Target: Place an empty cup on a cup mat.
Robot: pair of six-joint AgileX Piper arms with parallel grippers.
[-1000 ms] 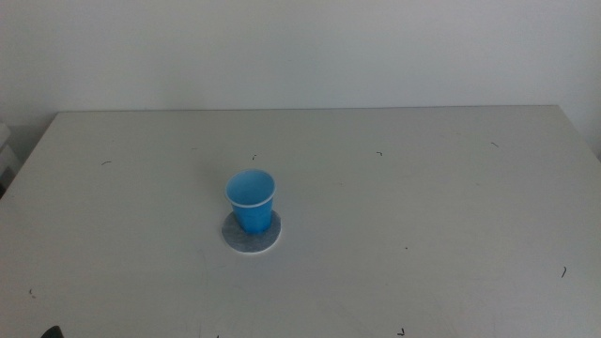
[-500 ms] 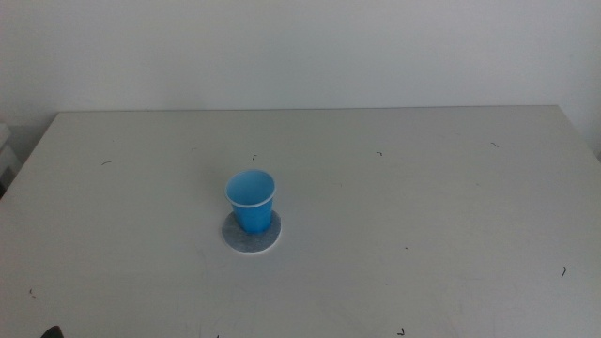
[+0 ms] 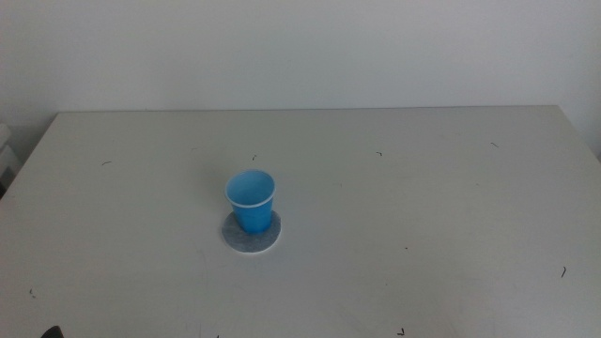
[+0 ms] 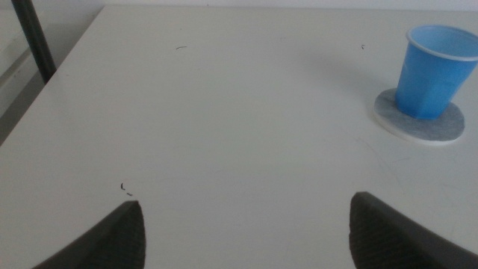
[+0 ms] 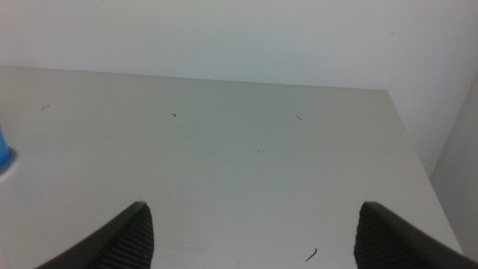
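smooth blue plastic cup (image 3: 251,200), matt mottled grey mat (image 3: 251,238), matt pale table (image 3: 423,207)

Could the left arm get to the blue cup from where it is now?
Probably yes. The left gripper sits back from the cup with its jaws open, and only bare table lies between them. The cup stands upright on the mat, with nothing beside it to block a grasp.
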